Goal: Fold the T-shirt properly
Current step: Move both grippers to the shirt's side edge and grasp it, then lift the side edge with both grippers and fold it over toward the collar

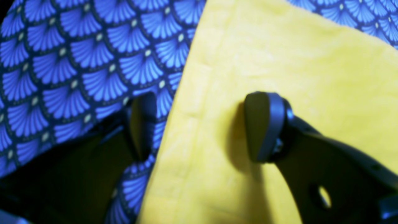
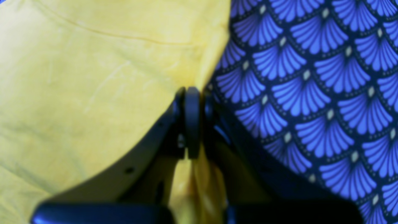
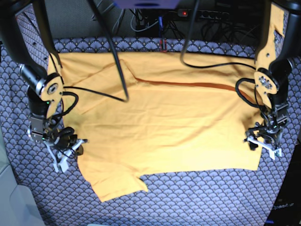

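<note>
Right hand [image 2: 192, 121] — pinching plain T-shirt [image 2: 93, 87]

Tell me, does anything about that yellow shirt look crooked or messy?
Somewhat. The T-shirt lies crosswise on the patterned tablecloth, half folded, with a long crease across its upper part and one sleeve flap poking out at the near edge. The right hand pinches one side edge, while the left hand stands open over the opposite edge.

No text, label or number can be read anywhere.
</note>
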Robot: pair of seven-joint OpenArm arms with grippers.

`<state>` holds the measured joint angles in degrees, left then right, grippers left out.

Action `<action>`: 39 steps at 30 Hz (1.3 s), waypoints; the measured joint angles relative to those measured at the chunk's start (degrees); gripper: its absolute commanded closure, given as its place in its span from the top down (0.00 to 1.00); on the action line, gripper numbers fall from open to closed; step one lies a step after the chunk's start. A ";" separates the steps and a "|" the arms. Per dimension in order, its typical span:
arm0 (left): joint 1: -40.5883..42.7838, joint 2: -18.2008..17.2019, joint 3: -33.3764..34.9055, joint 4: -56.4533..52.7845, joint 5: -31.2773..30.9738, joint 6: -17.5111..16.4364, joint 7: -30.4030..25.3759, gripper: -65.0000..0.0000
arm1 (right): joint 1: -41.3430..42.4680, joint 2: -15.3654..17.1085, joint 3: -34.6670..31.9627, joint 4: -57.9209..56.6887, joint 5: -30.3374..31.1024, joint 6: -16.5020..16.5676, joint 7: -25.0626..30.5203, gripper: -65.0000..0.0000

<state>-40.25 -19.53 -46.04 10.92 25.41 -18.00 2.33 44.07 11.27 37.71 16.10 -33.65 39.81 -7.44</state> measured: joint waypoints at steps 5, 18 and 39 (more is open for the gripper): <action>0.24 -0.02 0.39 0.00 -4.68 0.02 0.20 0.67 | 0.00 0.00 -0.13 0.00 0.00 0.00 0.02 0.00; 0.57 1.68 0.39 0.39 -5.55 0.13 -0.81 0.60 | 0.00 0.31 -0.15 0.00 0.00 0.00 0.00 0.00; 1.05 1.42 0.04 8.52 -5.79 -3.98 16.17 0.00 | -0.02 1.60 0.07 -0.04 0.00 0.13 -0.31 0.00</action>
<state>-39.20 -18.11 -46.00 19.44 19.62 -21.98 18.50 44.05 12.86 37.78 16.05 -33.65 39.94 -7.75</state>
